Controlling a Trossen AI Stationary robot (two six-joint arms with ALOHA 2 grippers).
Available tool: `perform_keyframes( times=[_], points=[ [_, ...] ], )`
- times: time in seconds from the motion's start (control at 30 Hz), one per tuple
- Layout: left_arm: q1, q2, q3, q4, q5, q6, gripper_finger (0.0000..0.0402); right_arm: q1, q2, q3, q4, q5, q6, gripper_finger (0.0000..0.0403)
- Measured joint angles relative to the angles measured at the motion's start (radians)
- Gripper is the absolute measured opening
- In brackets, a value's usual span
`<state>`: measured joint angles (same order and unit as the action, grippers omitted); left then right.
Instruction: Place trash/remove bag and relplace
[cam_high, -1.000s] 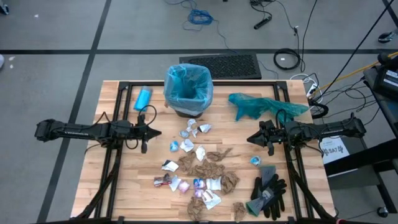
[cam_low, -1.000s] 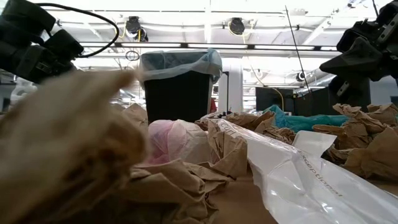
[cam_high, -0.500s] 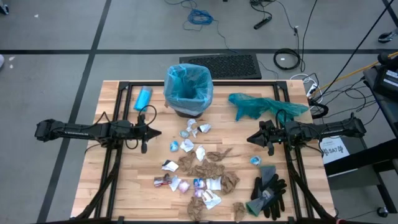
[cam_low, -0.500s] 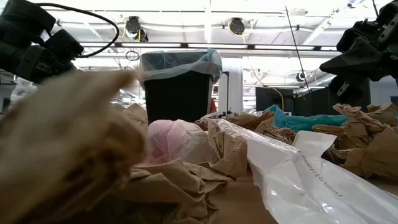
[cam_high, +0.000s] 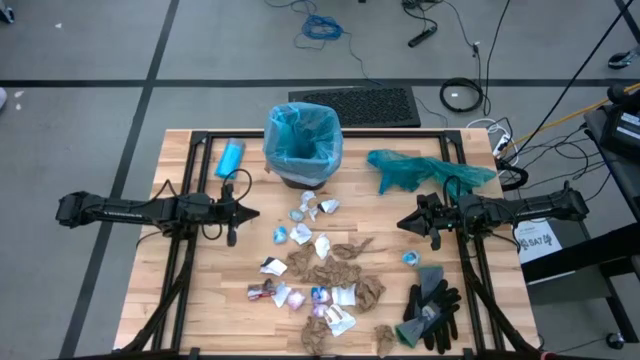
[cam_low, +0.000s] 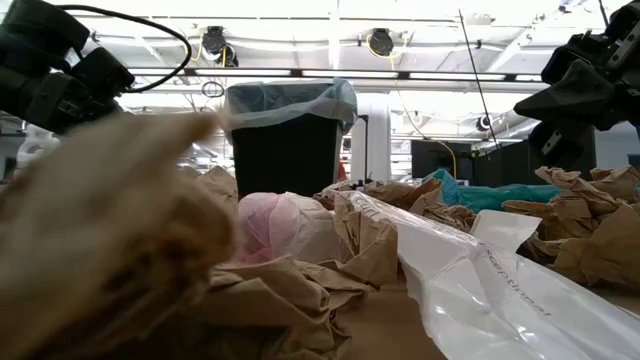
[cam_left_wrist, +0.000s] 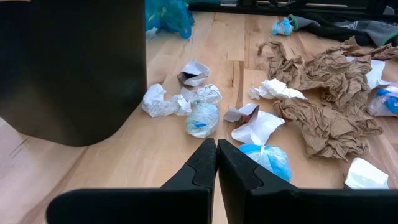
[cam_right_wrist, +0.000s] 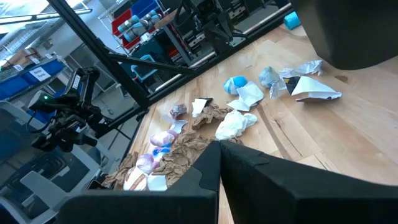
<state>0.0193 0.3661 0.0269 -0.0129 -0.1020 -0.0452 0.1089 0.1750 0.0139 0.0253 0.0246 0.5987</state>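
Note:
The trash (cam_high: 320, 272) lies scattered over the middle and near part of the table: crumpled brown paper (cam_left_wrist: 329, 93), white wrappers (cam_left_wrist: 260, 127) and small colourful bits (cam_right_wrist: 161, 140). A black bin (cam_high: 303, 150) stands at the far middle, lined with the pale blue bag (cam_high: 303, 133), whose edge is folded over the rim (cam_low: 290, 98). My left gripper (cam_high: 252, 213) hovers left of the scraps, shut, touching nothing (cam_left_wrist: 216, 149). My right gripper (cam_high: 402, 224) hovers right of them, shut and empty (cam_right_wrist: 219, 149).
A darker teal bag (cam_high: 420, 170) lies at the far right. Black-and-grey gloves (cam_high: 432, 308) lie at the near right corner, a light-blue bottle (cam_high: 230, 158) left of the bin. A small blue bit (cam_high: 410, 258) sits below my right gripper. Bare wood shows at the table's left.

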Motion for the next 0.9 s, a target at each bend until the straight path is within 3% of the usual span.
perform_keyframes(
  times=[0.3, 0.33, 0.43, 0.53, 0.67, 0.9],
  points=[
    [0.000, 0.000, 0.000, 0.000, 0.000, 0.001, 0.0017, 0.000, 0.000, 0.000, 0.000, 0.000, 0.000, 0.0000],
    [0.000, 0.004, 0.002, -0.018, 0.009, 0.103, 0.0017, 0.000, 0.000, 0.000, 0.000, 0.000, 0.000, 0.0000],
    [-0.001, 0.033, 0.005, -0.020, 0.177, 0.595, 0.0017, 0.000, 0.000, 0.000, -0.001, 0.000, 0.000, 0.0000],
    [-0.001, 0.047, 0.005, -0.032, 0.215, 0.854, 0.0017, 0.000, 0.000, 0.000, 0.000, -0.001, 0.000, 0.0000],
    [-0.001, 0.046, 0.005, -0.019, 0.215, 0.965, 0.0017, 0.000, 0.000, 0.000, 0.000, -0.001, 0.000, 0.0000],
    [-0.001, 0.046, 0.006, -0.024, 0.214, 0.969, 0.0017, 0.000, 0.000, 0.000, 0.000, 0.000, 0.000, 0.0000]
  ],
)
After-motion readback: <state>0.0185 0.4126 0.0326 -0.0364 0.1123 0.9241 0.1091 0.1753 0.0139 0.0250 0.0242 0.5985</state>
